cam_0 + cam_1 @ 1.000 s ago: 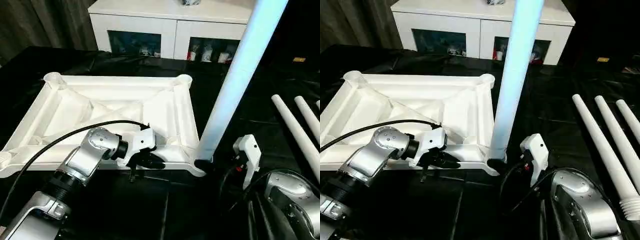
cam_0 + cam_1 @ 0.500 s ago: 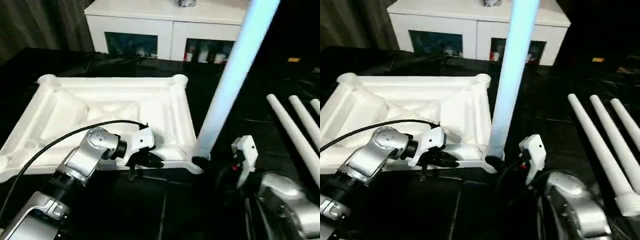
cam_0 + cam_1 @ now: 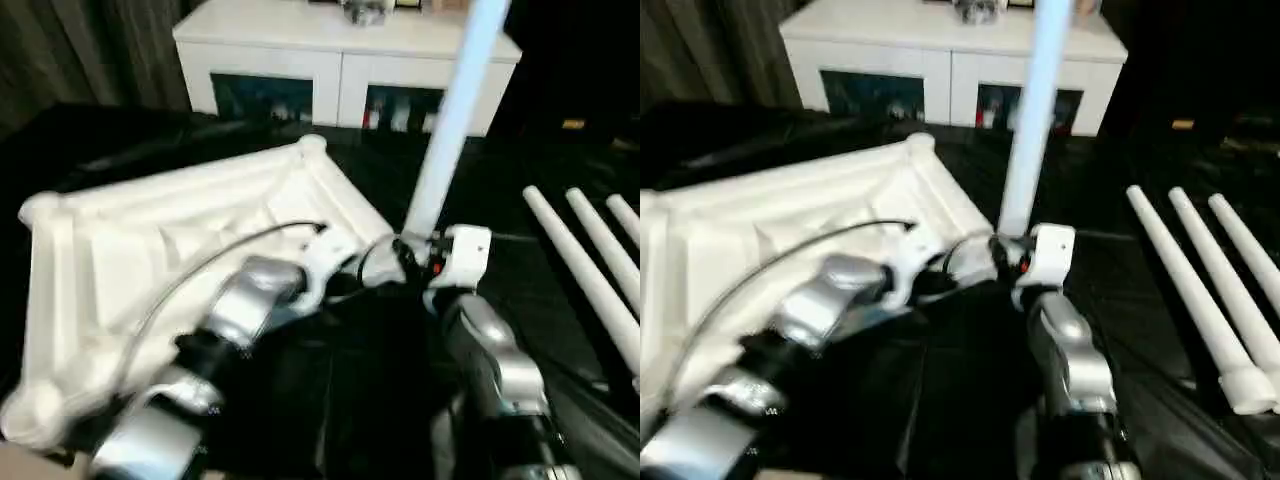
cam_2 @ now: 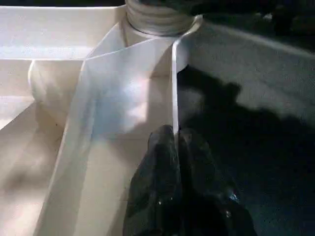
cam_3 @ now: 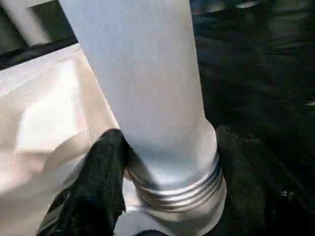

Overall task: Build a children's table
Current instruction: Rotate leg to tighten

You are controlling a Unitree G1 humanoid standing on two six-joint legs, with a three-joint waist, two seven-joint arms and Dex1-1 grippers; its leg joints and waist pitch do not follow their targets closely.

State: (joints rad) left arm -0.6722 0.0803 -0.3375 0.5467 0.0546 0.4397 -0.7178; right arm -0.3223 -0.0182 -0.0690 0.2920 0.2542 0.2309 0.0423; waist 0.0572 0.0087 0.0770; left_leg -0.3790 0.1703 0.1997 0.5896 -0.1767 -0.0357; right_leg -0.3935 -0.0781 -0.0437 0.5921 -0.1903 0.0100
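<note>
- Pinching the tabletop (image 3: pixel 150 240) rim, the left claw (image 4: pixel 174 147) is clenched on it.
- Right claw (image 5: pixel 162 162) grasps the upright leg (image 3: pixel 450 120) at its corner socket.

No readable text or labels.

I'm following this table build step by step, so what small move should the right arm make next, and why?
Probably turn the leg further into the corner socket. The leg stands upright in the socket, but its thread is exposed above the rim. The right gripper has its fingers around the leg's base, and the left gripper is shut on the tabletop's rim, steadying it.
</note>
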